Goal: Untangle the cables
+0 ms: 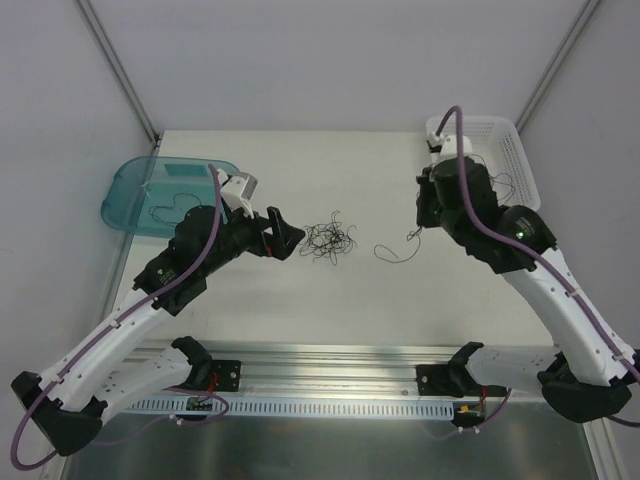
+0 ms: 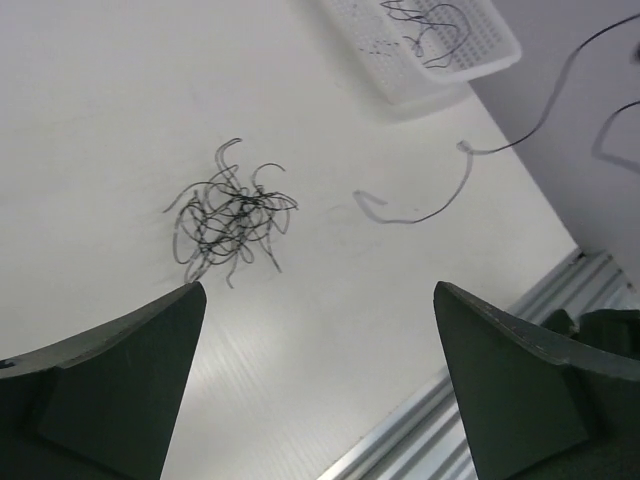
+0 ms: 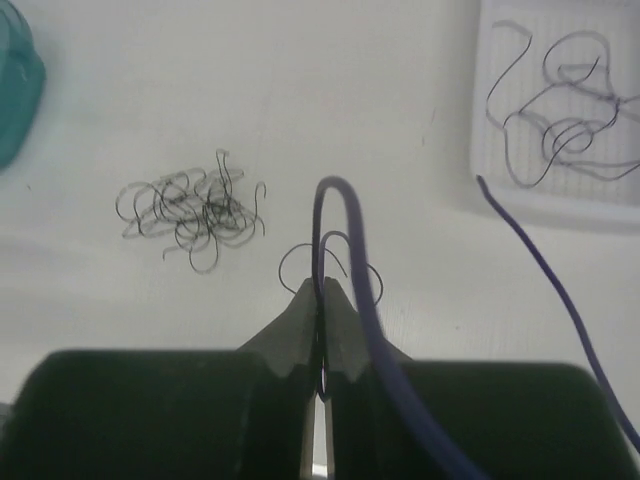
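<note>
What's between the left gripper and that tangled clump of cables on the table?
Nothing visible. The left gripper, jaws open, faces the tangled cables across bare table; the single cable pinched by the right gripper trails off to the side, clear of that path.

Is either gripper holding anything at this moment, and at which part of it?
The right gripper pinches one loose cable at a curl, between its closed jaw tips. The left gripper is open and holds nothing.
</note>
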Robot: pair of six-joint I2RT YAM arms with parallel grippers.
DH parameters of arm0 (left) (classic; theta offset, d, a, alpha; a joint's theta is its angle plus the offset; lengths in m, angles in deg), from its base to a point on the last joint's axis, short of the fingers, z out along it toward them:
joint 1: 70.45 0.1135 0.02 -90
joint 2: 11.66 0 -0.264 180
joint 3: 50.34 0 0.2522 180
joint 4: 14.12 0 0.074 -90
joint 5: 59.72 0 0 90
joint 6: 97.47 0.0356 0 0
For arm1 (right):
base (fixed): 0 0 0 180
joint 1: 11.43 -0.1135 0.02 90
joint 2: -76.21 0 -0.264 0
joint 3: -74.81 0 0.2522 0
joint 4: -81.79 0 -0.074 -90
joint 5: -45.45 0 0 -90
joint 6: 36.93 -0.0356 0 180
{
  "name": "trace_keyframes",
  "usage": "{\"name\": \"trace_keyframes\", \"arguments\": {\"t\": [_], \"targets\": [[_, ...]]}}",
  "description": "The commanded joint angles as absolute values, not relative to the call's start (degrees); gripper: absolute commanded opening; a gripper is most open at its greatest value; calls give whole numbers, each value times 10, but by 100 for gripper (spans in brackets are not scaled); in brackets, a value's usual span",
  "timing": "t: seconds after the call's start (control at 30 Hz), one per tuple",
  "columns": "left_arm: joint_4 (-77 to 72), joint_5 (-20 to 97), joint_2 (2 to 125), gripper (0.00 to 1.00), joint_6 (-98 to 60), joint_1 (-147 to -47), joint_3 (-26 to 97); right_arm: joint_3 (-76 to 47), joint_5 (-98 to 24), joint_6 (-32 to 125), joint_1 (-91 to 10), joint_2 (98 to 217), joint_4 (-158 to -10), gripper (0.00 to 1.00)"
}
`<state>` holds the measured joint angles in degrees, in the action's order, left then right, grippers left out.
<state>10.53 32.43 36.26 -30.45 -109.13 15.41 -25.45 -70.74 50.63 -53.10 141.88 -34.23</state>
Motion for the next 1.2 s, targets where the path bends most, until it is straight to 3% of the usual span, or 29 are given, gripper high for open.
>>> {"name": "trace_keyframes", "arguments": {"t": [0.0,0.37,0.63,0.97,1.13,1.17], "targets": [[128,309,369,99,-234,-1054,147,-362,-720,593,-497,1434,-345,1],[148,269,409,99,-153,-1013,78,-518,-682,709,-330,1543,-510,1],[161,264,427,99,-139,-1011,76,-601,-564,672,-159,1697,-579,1],[175,274,461,99,-134,-1011,83,-628,-504,584,-63,1887,-576,2],[177,277,472,99,-134,-1012,85,-654,-475,493,-22,1992,-471,22],[178,276,473,99,-133,-1012,85,-650,-451,487,-16,1999,-457,32]]}}
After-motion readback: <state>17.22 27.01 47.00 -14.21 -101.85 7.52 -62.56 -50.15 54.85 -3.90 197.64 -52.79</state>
